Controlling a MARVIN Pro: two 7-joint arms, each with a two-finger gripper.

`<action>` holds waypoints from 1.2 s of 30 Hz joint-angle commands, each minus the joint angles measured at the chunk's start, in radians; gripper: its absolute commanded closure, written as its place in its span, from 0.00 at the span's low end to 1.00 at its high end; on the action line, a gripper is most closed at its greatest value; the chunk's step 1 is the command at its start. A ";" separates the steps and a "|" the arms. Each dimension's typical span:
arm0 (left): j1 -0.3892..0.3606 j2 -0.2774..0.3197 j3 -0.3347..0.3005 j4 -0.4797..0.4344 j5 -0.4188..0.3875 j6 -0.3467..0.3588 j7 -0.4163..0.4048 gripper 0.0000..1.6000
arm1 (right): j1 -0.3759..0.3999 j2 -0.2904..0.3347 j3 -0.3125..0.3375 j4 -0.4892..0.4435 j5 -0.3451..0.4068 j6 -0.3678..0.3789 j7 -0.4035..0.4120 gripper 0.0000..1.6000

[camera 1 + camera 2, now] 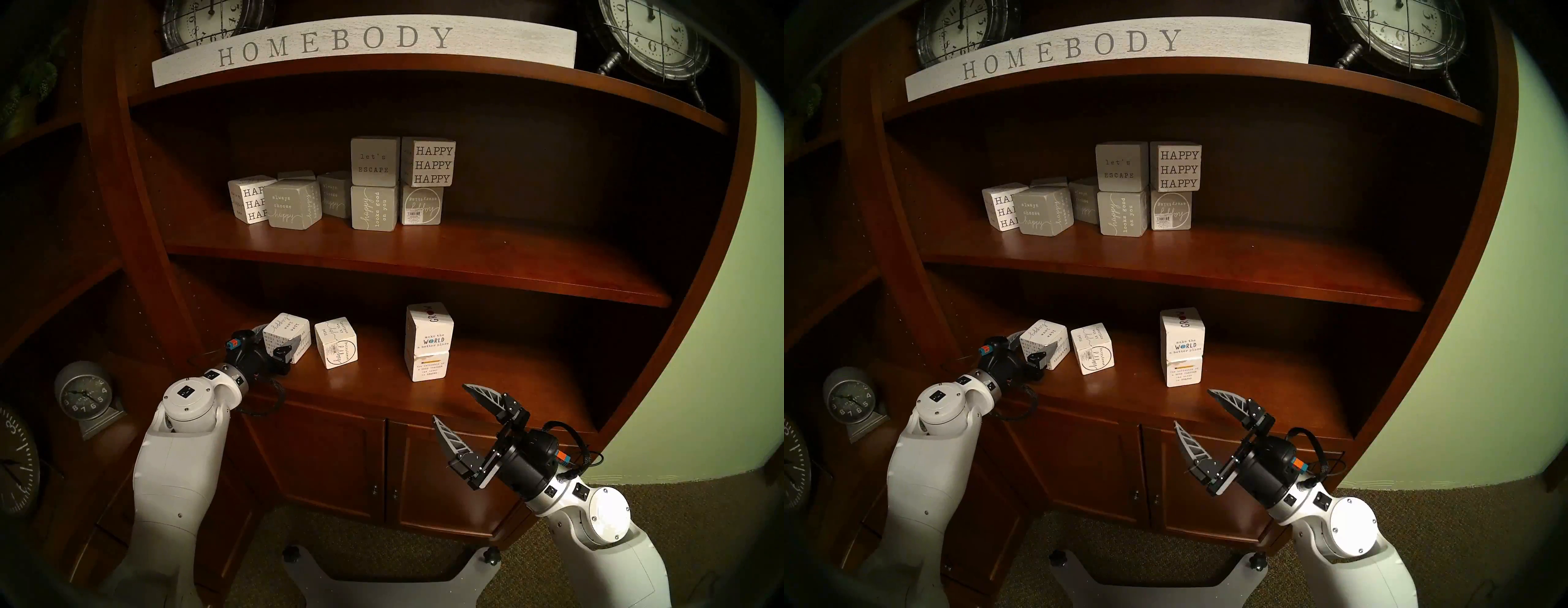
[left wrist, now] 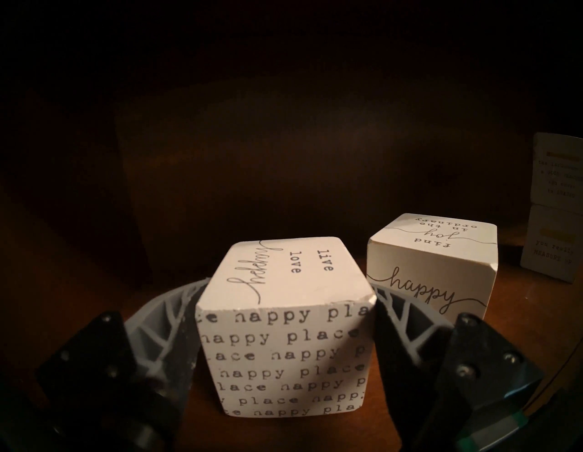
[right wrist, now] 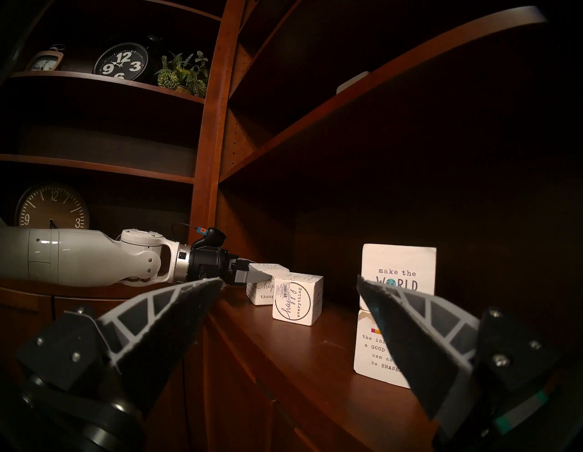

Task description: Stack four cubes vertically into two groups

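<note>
White "happy place" cube [image 2: 284, 347] sits clamped, apparently firmly, between left gripper [image 2: 285, 318] fingers for stacking; right gripper [image 1: 460, 418] idles spread wide, empty.

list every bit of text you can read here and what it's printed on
"HOMEBODY": white sign
"let's ESCAPE": grey block
"HAPPY HAPPY HAPPY": white block
"happy place", "live love": cube between the left gripper fingers
"find joy in the ordinary": neighbouring cube
"make the WORLD", "GROW": top stacked cube
"12", "3", "6", "9": black-faced clock
Barcode: too small.

Likely a home living room; dark wood bookcase [image 1: 424, 271], "HOMEBODY" sign [image 1: 360, 46], decorative clocks [image 1: 653, 38], carpet [image 1: 687, 509].
</note>
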 commanded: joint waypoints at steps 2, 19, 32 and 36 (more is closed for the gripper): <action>0.017 0.030 -0.025 -0.104 -0.027 -0.050 -0.051 1.00 | 0.005 -0.002 0.000 -0.016 0.002 0.000 -0.001 0.00; 0.003 0.050 -0.056 -0.167 -0.116 -0.054 -0.224 1.00 | 0.005 -0.004 0.002 -0.017 0.001 0.001 0.001 0.00; -0.018 0.058 -0.033 -0.164 -0.136 -0.057 -0.319 1.00 | 0.004 -0.006 0.003 -0.017 0.001 0.002 0.002 0.00; -0.030 0.062 -0.019 -0.159 -0.134 -0.054 -0.339 1.00 | 0.004 -0.006 0.003 -0.017 0.001 0.002 0.003 0.00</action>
